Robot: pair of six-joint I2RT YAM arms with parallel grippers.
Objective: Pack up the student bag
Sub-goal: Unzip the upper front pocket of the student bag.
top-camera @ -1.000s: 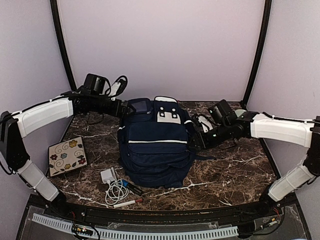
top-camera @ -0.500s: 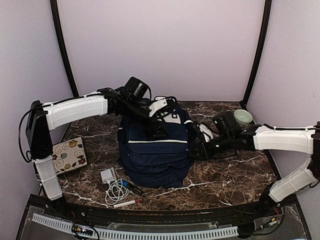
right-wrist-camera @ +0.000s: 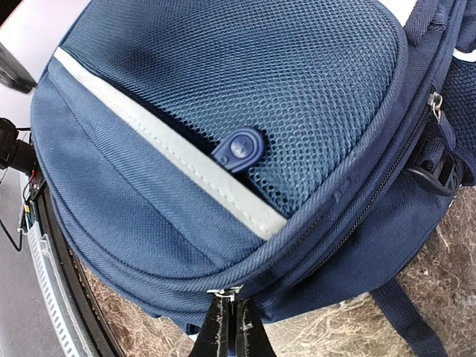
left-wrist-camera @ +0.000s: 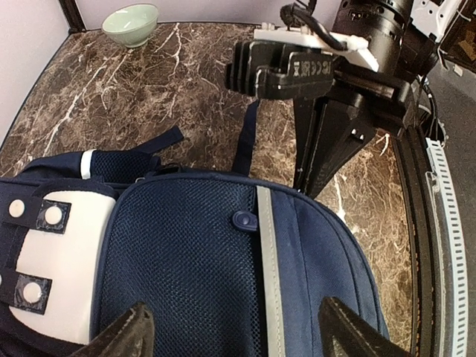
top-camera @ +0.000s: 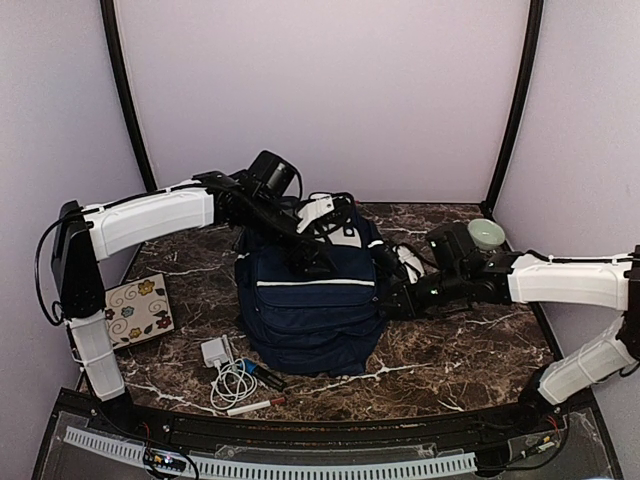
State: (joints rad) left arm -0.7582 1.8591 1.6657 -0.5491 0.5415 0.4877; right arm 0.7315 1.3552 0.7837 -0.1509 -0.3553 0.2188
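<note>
I have the left arm arched over the student bag (top-camera: 310,300), left claw (left-wrist-camera: 234,312) spread above its mesh, while the low right arm's right claw (right-wrist-camera: 230,316) pinches a zipper pull (right-wrist-camera: 224,292).

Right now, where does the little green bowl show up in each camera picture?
Top external: green bowl at the far right, beside the right arm.
Left wrist: top left corner.
Right wrist: not in it.
Shared landmark: the pale stripe on the student bag, in all three.
</note>
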